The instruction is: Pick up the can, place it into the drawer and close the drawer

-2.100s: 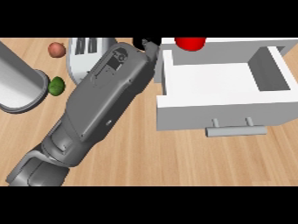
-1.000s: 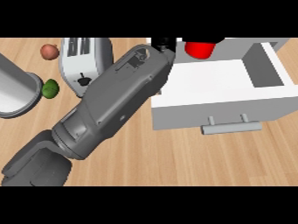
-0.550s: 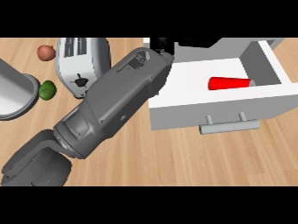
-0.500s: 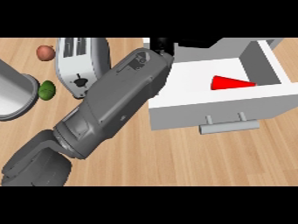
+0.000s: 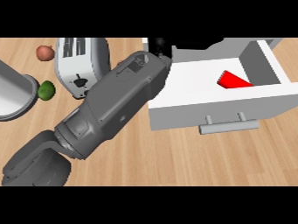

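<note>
My left forearm (image 5: 116,109) runs up from the near left of the counter toward the far middle, and my left hand (image 5: 159,43) shows only as a black sliver at its far end, cut off by the top of the view, so I cannot tell whether its fingers are straight or curled. The red can (image 5: 233,80) lies inside the white drawer (image 5: 202,94), tucked into the drawer's right part against its right wall and close to the front panel; only part of the can shows above that panel. The drawer stands pulled out over the wooden counter (image 5: 190,157), turned slightly askew, with its grey handle (image 5: 228,127) on the near face pointing toward me. My hand is well apart from the can, over the drawer's far left corner. To the left of my forearm a white toaster (image 5: 80,65) sits on the counter, with a reddish-brown round thing (image 5: 45,52) beyond its far left side and a small green fruit (image 5: 46,90) just left of it. At the left edge a grey cylinder (image 5: 4,94) comes in.
</note>
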